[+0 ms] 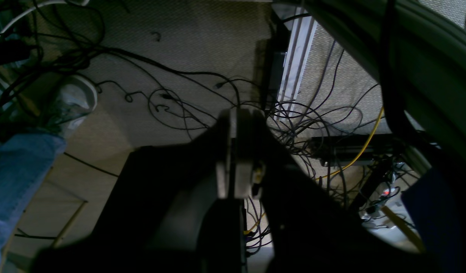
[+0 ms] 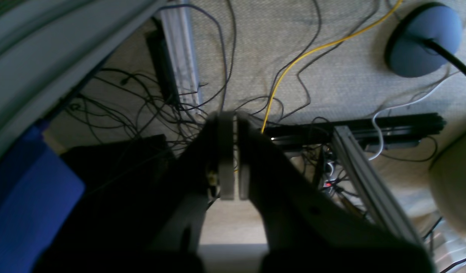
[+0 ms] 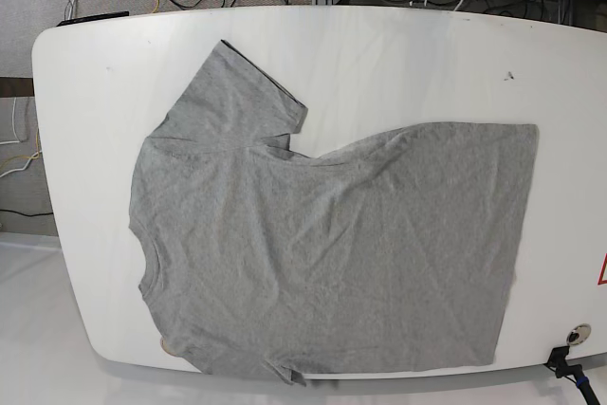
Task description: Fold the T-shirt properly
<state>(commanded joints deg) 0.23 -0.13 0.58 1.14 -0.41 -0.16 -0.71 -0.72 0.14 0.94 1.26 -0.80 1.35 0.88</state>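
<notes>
The T-shirt [image 3: 332, 253] lies spread on the bench [image 3: 398, 54], its collar [image 3: 152, 258] to the left of the base view and its hem [image 3: 517, 244] to the right. Your left gripper [image 1: 234, 159] and right gripper [image 2: 234, 159] appear closed, fingertips together with nothing visible between them, and both arms stand at the far edge, apart from the cloth. You are, by judgement, at the start of the task, with the first fold not yet made. The next move probably calls for you to open both grippers, lower them to the far side of the shirt, and carry the upper sleeve [image 3: 232, 97] and that side inward together; pinching two layers may prove difficult. Note the materials: heather-grey knit, matt and soft, with shallow wrinkles across the body, against a smooth white benchtop with rounded corners. The upper sleeve forms a slanted, blunt flap; the hem end is nearly straight, while the collar makes a shallow curved notch. Along the near edge, the lower sleeve [image 3: 285, 372] is bunched into a small point.
</notes>
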